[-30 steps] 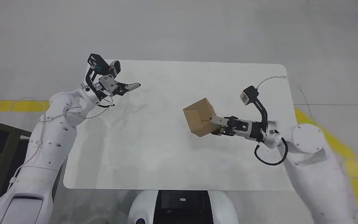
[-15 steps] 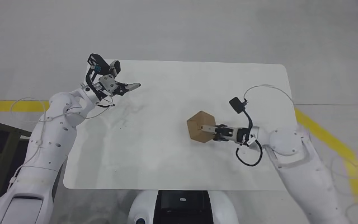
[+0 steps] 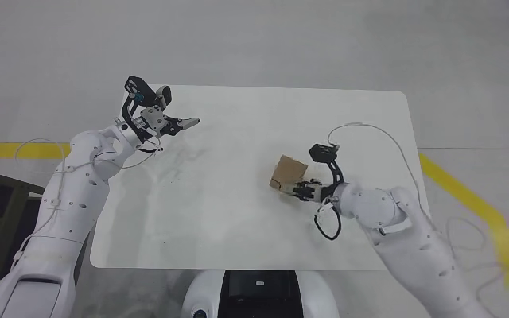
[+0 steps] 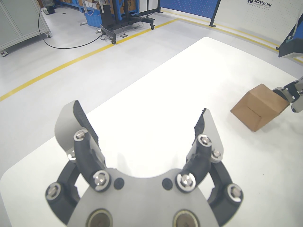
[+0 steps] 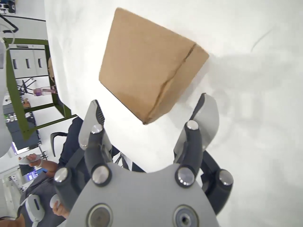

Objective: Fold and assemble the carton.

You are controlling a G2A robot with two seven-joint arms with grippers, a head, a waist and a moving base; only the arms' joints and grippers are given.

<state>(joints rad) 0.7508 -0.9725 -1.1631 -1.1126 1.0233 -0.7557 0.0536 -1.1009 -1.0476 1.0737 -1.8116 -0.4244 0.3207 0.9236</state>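
The carton lay on the white table, to the right of its middle and close in front of the right arm. It was a small brown cardboard box already standing up into a block. In the right wrist view the carton showed a seam running down one face to a corner, and that corner pointed in between the fingers. The right gripper had its fingers spread to either side of that corner, with a gap on each side, so it was not pinching the box. In the left wrist view the right gripper sat right against the far side of the carton; whether it touched could not be told. The left gripper hung over the far left part of the table, well apart from the box, with its fingers spread and nothing between them.

The carton looked light and thin-walled. Its flat panels should be fairly stiff, while the creases and the seam would give first. On the smooth tabletop it would probably slide or tip under a push instead of holding its place. A hard pinch on a corner would likely dent it. The better hold would be across two opposite flat walls, or on a flap's free edge, with the other gripper steadying the box.
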